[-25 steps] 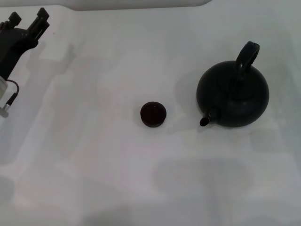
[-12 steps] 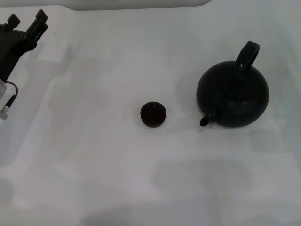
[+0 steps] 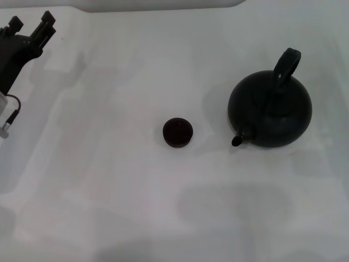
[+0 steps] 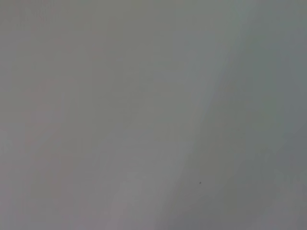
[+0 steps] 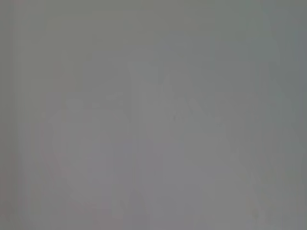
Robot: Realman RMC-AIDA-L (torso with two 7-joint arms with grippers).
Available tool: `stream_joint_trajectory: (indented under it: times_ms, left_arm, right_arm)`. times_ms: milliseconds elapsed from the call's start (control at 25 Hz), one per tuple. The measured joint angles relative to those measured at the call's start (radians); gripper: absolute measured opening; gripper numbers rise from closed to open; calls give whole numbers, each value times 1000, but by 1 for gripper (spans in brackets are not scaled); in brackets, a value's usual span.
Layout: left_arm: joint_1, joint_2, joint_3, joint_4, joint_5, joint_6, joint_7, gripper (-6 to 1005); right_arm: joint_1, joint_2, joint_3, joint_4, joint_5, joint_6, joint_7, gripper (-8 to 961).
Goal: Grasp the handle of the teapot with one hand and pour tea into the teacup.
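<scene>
In the head view, the matte-black teapot (image 3: 271,110) stands upright on the white table at the right. Its arched black handle (image 3: 287,64) rises over its far side and its short spout (image 3: 238,140) points toward the front left. The small dark teacup (image 3: 178,132) sits at the table's middle, apart from the spout, to its left. My left gripper (image 3: 31,25) is at the far left back corner, open and empty, far from both. My right gripper is out of view. Both wrist views show only a blank pale surface.
The white table (image 3: 109,180) spreads around the cup and teapot. The left arm's dark body with a red and black cable (image 3: 12,112) lies along the left edge. A pale raised edge (image 3: 158,5) runs along the back.
My left gripper has not moved. The teapot and teacup have not moved.
</scene>
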Motion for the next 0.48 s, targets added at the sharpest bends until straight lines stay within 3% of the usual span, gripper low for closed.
stream_joint_trajectory:
  times_ms: [480]
  left_arm:
    - [-2,0,0,0,0,0,0,880]
  right_arm:
    - [2,0,0,0,0,5,1,870]
